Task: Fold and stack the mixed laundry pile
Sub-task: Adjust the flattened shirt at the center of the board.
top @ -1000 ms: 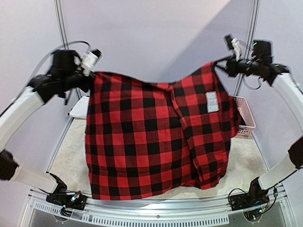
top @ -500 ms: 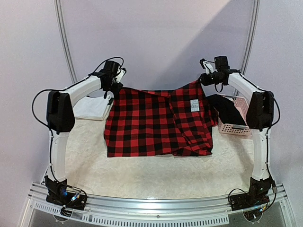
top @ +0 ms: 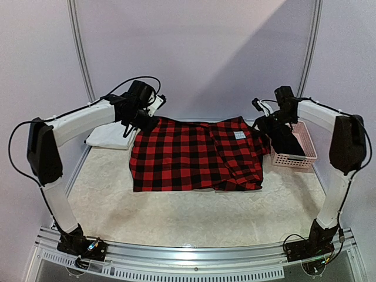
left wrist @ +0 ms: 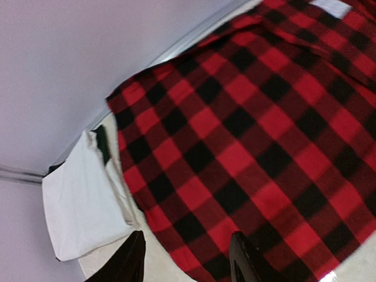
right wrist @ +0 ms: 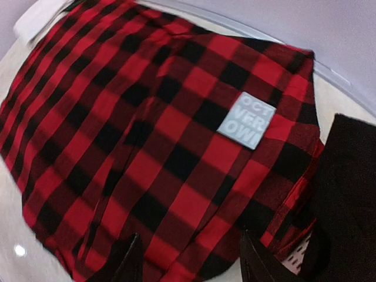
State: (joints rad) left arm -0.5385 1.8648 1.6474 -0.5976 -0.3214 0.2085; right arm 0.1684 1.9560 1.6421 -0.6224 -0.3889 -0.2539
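1. Near field. A bare strip of the table separates the arm bases from the cloth. We judge that it leaves room to fold toward the near edge.
2. Middle field. The flannel shirt lies spread flat at the table's centre. Its checks are red and black, and its near hem is almost straight. A lengthwise ridge right of the middle marks where one panel overlaps the other. We read the flat spread as readiness for a first fold, which has not yet been made.
3. Far edge of the shirt. A pale label sits near the far right corner.
4. Grippers. The left gripper hangs over the shirt's far left corner and the right gripper over the far right corner. Each has its jaws apart with nothing between them, so neither holds the cloth. We take the paired corner positions as suited to handling the shirt by its width.
5. Far flanks. A folded white cloth lies just beside the shirt's far left corner. A dark garment lies against the shirt's right edge and partly over the pink basket. We judge that both are set aside from the working area.
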